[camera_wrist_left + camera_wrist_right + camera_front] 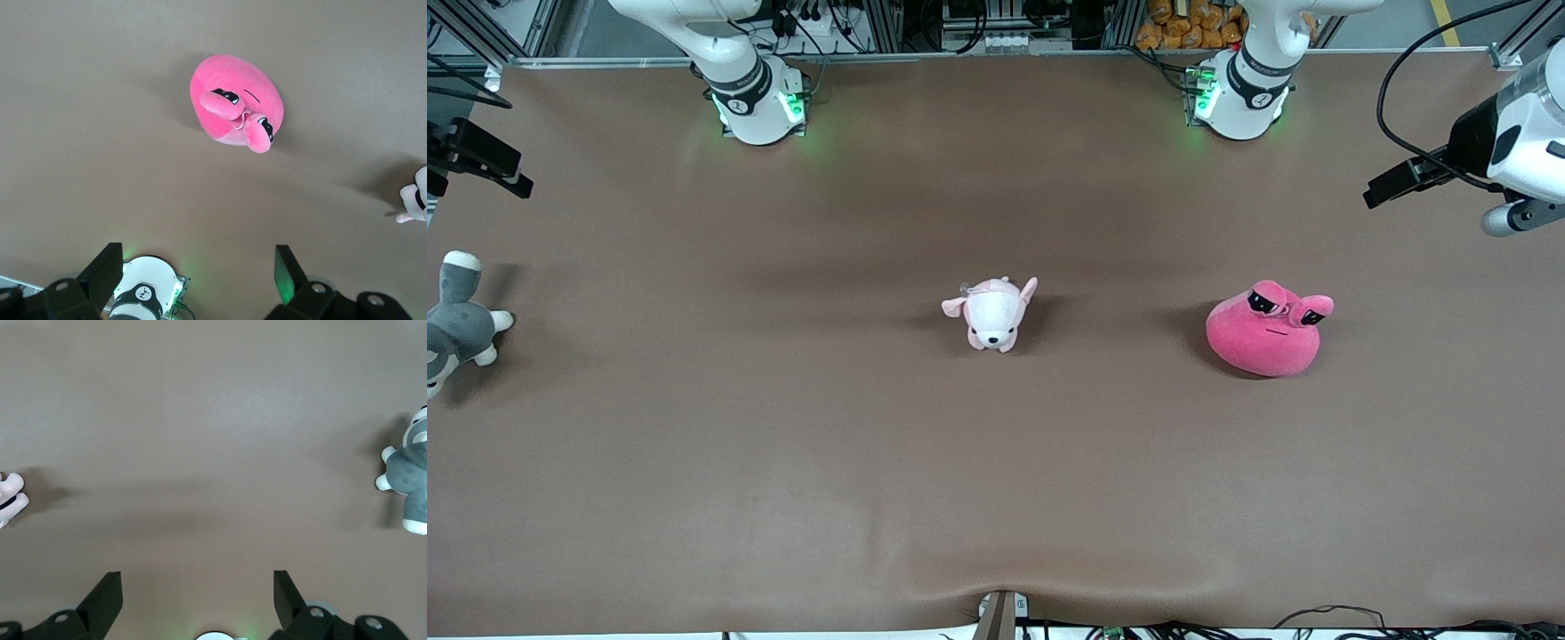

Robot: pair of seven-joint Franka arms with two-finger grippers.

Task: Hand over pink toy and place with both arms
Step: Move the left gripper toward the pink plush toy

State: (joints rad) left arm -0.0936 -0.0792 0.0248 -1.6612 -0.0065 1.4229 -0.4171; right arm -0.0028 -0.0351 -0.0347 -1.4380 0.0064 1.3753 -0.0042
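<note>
The pink toy [1267,329] is a hot-pink blob plush with two stalk eyes. It sits on the brown table toward the left arm's end. It also shows in the left wrist view [237,100]. My left gripper [1392,187] hangs in the air over the left arm's end of the table, apart from the toy. In its wrist view the left gripper [197,273] is open and empty. My right gripper [503,173] hangs over the right arm's end of the table. In its wrist view the right gripper [197,597] is open and empty.
A small pale pink-and-white puppy plush [991,311] lies at the table's middle, beside the pink toy. A grey-and-white plush animal [454,329] lies at the right arm's end, and shows in the right wrist view [410,473]. The arm bases [1240,89] stand along the table's farthest edge.
</note>
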